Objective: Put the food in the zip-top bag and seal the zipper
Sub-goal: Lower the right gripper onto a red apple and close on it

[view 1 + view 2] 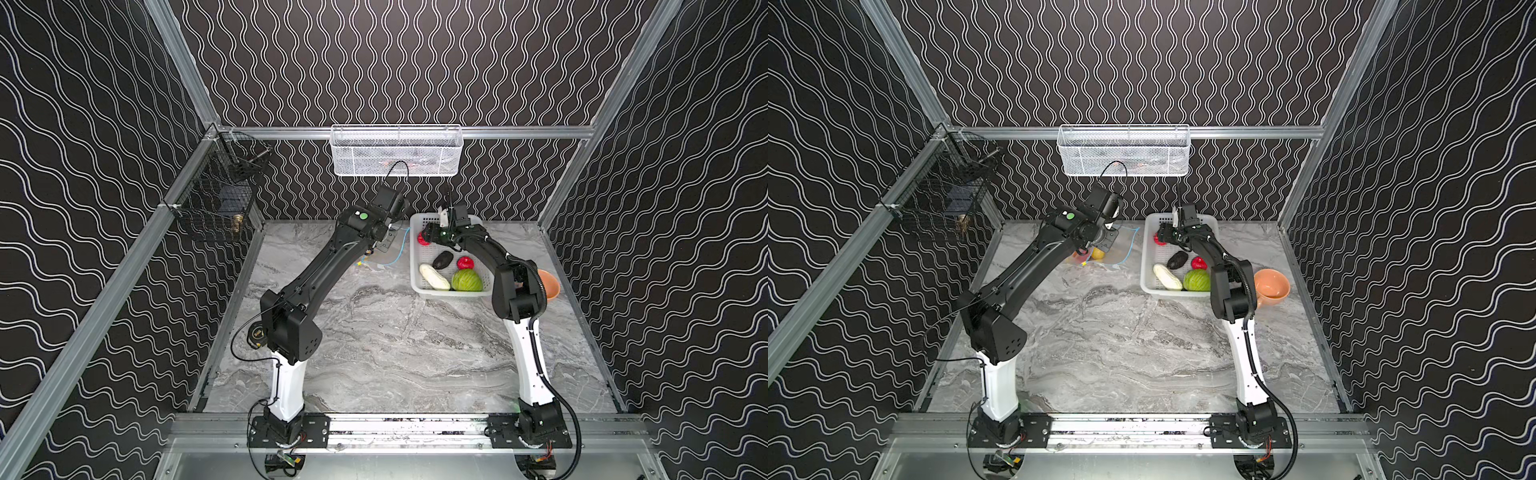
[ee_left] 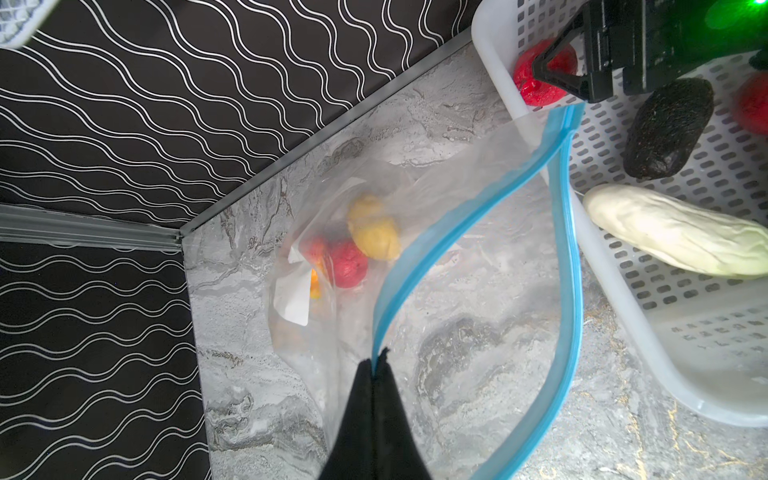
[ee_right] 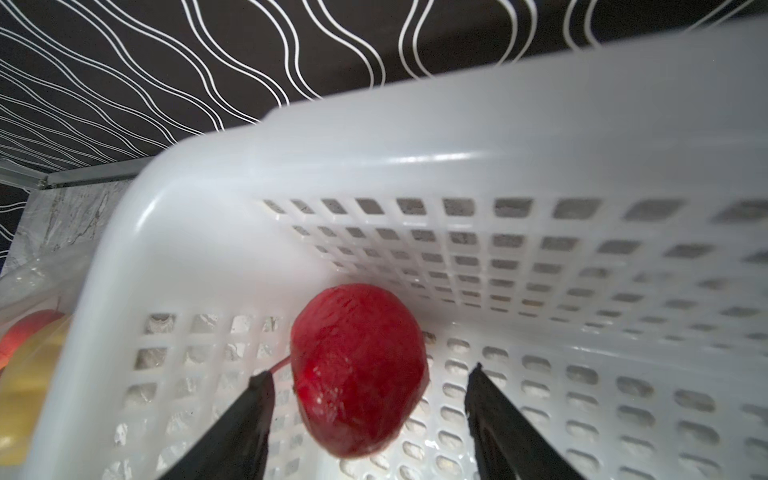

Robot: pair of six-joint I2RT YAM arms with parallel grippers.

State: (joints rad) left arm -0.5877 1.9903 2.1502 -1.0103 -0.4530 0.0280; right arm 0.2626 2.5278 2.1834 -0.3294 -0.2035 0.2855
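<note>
The clear zip-top bag point(image 2: 478, 266) lies on the table with its mouth held wide. My left gripper point(image 2: 380, 365) is shut on the blue zipper point(image 2: 419, 257) strip. Inside the bag are a yellow potato point(image 2: 374, 232) and a red piece point(image 2: 347, 262). My right gripper point(image 3: 372, 372) is open inside the white perforated basket point(image 1: 415, 266), its fingers on either side of a red piece point(image 3: 359, 370) with gaps on both sides. A dark oval point(image 1: 442, 259), another red piece point(image 1: 465, 262), the white long vegetable point(image 1: 434, 277) and the green cabbage point(image 1: 467, 280) lie in the basket.
An orange bowl point(image 1: 1273, 284) stands right of the basket, behind my right arm. A white mesh basket point(image 1: 397, 149) hangs on the back wall and a black wire basket point(image 1: 216, 199) on the left wall. A tape measure point(image 1: 255, 332) lies by my left arm.
</note>
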